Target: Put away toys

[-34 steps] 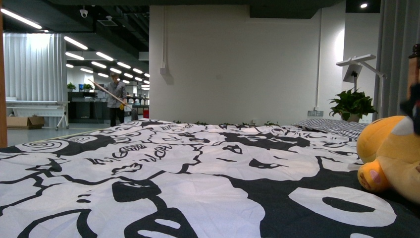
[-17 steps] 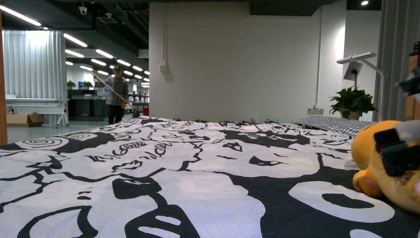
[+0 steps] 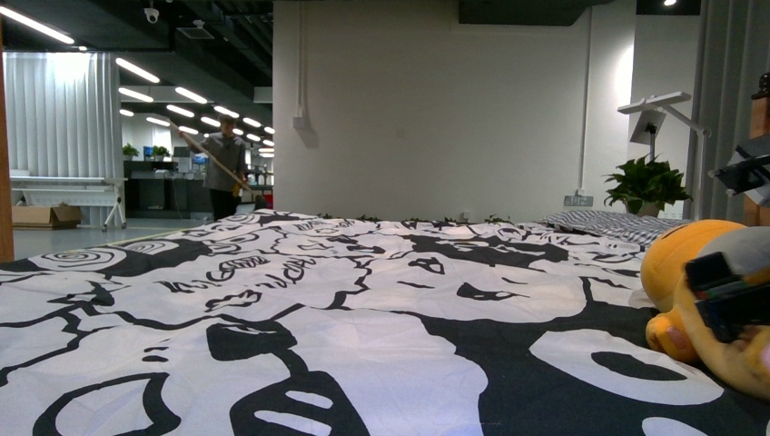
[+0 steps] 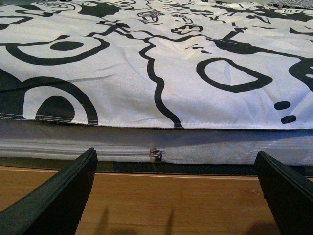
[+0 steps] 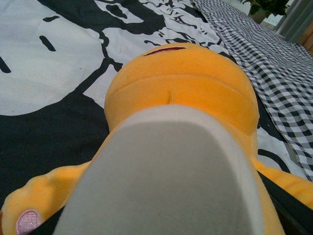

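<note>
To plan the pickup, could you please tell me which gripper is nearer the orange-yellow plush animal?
Right. The right gripper is right at the orange-yellow plush animal; the left gripper hangs open at the white mattress edge, no toy in its view.

Plush animal point(image 3: 676, 262) cut by right edge; right gripper point(image 3: 731, 298) blurred, grip unclear.

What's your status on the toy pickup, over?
Left tool open, empty, by the mattress edge. Right tool at the plush toy, grip unconfirmed. Toy lying on the bedspread, near the checkered pillow. No obstruction seen.
</note>
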